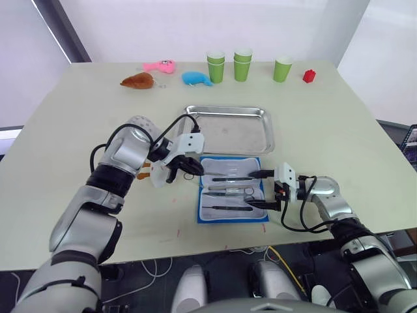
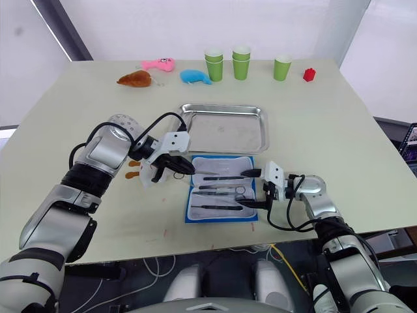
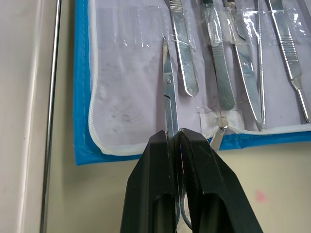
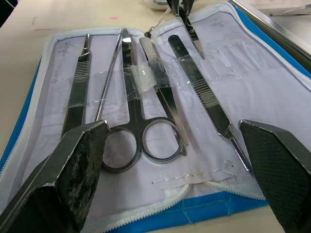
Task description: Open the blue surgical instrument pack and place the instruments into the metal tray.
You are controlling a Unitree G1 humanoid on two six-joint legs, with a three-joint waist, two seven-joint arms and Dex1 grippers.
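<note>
Between the two black fingers (image 3: 194,160) of the left gripper (image 3: 177,138), a slim silvery steel scissors-like instrument (image 3: 168,94) is being pinched tight, its blade pointing away from the gripper over the pale grey lining and its long axis running straight along the fingers. It is hanging over the left end of the flat rectangular blue fabric instrument pack (image 1: 232,197), which is lying open on the cream table (image 1: 78,130) just in front of the shallow rectangular shiny steel tray (image 1: 229,128), the two nearly touching. At the pack's right end the right gripper (image 1: 268,189) is resting with its fingers spread wide, apparently steadying the case. The other slim steel instruments (image 4: 146,111), scissors with ring handles and several flat-handled tools, are lying side by side in clear sleeves, their long axes running across the pack from left to right. Judging by this, extraction is under way; the next move is calling for lifting the held tool clear and carrying it forward over the tray rim.
</note>
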